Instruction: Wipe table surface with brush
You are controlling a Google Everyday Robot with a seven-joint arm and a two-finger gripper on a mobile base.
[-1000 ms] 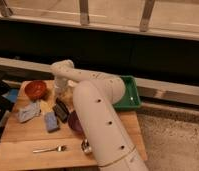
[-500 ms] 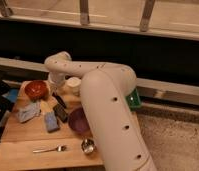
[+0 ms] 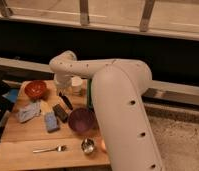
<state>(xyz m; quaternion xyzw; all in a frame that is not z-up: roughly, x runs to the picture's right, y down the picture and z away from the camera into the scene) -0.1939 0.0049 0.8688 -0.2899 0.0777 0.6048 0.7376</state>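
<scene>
The table surface [image 3: 23, 137] is a light-brown plank top at the lower left. The brush [image 3: 67, 102] is a slim dark stick held slanted above it, between a white cup [image 3: 76, 85] and a purple bowl [image 3: 82, 120]. My gripper [image 3: 62, 92] hangs from the white arm's wrist right over the upper end of the brush, holding it. The wrist hides the contact. The big white arm [image 3: 118, 100] covers the table's right side.
A red bowl [image 3: 36, 89], a crumpled cloth [image 3: 29, 111], a blue-grey pad [image 3: 51, 121], a flat dark block [image 3: 60, 112], a fork [image 3: 49, 149] and a small metal cup [image 3: 87, 146] lie on the table. A green tray [image 3: 89, 97] edge peeks behind the arm. A black frame [image 3: 0, 102] stands at the left.
The arm's bulk has swung to the right and back, uncovering the purple bowl and the metal cup. The wrist has stayed over the brush near the white cup.
</scene>
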